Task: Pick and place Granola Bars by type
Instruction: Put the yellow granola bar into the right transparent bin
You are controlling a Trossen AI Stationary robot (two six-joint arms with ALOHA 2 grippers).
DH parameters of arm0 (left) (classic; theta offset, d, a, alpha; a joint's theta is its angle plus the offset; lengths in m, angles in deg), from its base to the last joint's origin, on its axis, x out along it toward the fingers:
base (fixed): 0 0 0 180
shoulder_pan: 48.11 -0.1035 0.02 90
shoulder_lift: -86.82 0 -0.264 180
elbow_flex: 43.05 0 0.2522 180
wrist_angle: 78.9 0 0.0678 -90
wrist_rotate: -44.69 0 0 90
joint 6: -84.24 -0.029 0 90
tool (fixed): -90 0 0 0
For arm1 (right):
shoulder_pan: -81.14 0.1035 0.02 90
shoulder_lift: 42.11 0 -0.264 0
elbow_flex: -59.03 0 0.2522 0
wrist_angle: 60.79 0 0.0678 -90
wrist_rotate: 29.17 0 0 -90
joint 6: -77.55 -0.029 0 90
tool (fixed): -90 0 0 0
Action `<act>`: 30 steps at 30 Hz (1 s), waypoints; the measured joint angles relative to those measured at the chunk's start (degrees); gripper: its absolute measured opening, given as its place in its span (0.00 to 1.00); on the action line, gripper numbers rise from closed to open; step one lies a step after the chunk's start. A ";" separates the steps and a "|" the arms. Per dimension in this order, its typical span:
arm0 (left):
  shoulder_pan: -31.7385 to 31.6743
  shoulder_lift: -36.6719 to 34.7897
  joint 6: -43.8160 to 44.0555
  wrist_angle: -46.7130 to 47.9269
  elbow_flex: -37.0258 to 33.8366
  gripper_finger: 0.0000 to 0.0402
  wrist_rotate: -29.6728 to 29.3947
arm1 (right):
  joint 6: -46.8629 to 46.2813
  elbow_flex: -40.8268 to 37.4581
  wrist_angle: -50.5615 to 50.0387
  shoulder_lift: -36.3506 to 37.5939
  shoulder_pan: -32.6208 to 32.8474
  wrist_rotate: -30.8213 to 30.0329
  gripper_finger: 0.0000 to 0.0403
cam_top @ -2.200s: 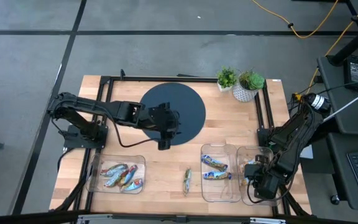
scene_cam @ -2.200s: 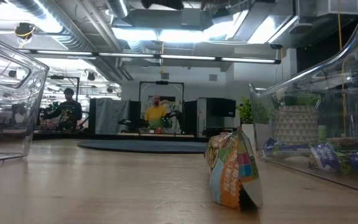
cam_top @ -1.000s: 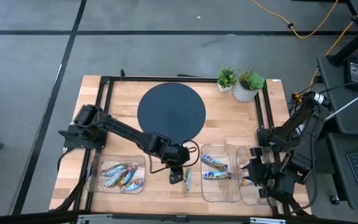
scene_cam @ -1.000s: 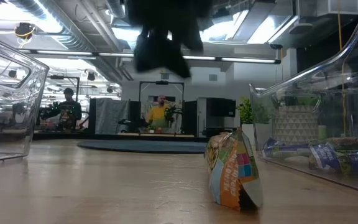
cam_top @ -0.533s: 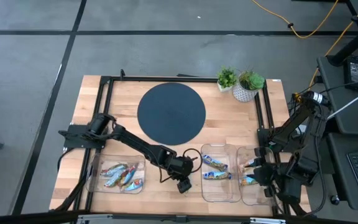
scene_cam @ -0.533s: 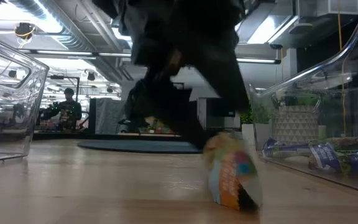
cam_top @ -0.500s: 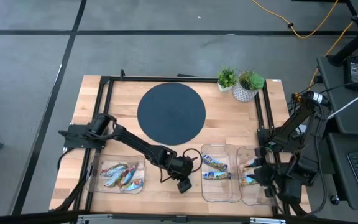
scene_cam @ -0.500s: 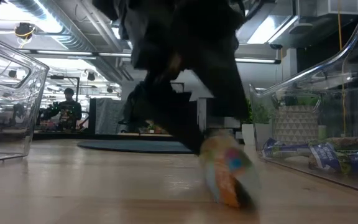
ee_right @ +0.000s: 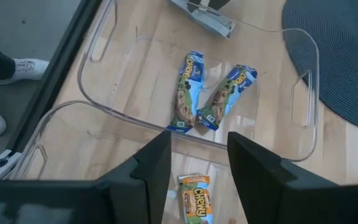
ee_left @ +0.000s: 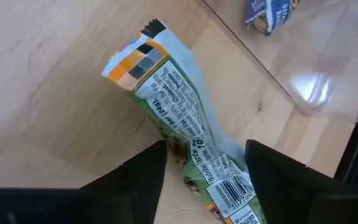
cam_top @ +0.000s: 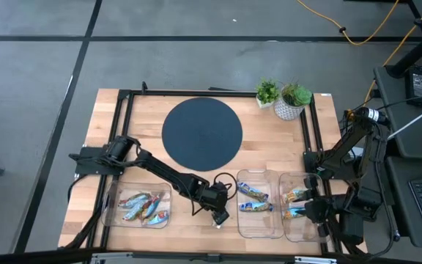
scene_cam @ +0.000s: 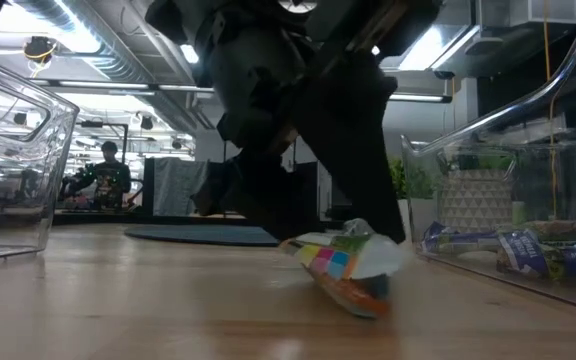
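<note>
My left gripper (cam_top: 218, 217) is low over the table's near middle and closing on a green-wrapped granola bar (scene_cam: 343, 262), which also shows in the left wrist view (ee_left: 185, 124). Two blue bars (ee_right: 207, 93) lie flat in the middle clear tray (cam_top: 258, 229). Orange-labelled bars (cam_top: 294, 204) lie in the right tray, one directly below the right wrist camera (ee_right: 193, 198). Several bars (cam_top: 141, 207) are piled in the left tray. My right gripper (ee_right: 197, 177) hangs open above the right tray, touching nothing. My left gripper has the green bar between its two fingers (ee_left: 143, 177), across the bar's width, around its middle near the barcode (ee_left: 219, 168). The fingers come slanting down from above. The bar is tilted: its end with coloured squares (scene_cam: 318, 255) is raised, its other end (scene_cam: 368, 298) down at the table.
A round dark mat (cam_top: 201, 133) lies at the table's far middle, with two potted plants (cam_top: 284, 97) at the far right corner. Clear trays sit along the near edge: one left (cam_top: 116, 192), two right. Bare wood lies between the left tray and the middle tray.
My left gripper has come down toward the table's near edge onto the green bar and is closing on it. The bar, which stood on its edge, now tilts with one end raised. My right gripper has risen a little.
</note>
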 joint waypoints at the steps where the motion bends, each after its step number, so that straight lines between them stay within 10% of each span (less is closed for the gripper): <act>1: 0.00 0.02 0.00 0.19 0.00 0.51 -0.10 | -0.08 0.00 0.01 0.00 0.02 -0.03 0.40; 13: -0.23 0.11 1.19 2.31 -0.07 0.04 0.39 | 0.09 0.00 -0.08 0.00 0.00 -2.61 0.40; 30: -0.15 -7.42 -6.48 10.15 5.88 0.01 -2.12 | -1.51 -0.04 -4.96 0.00 -0.33 -8.38 0.40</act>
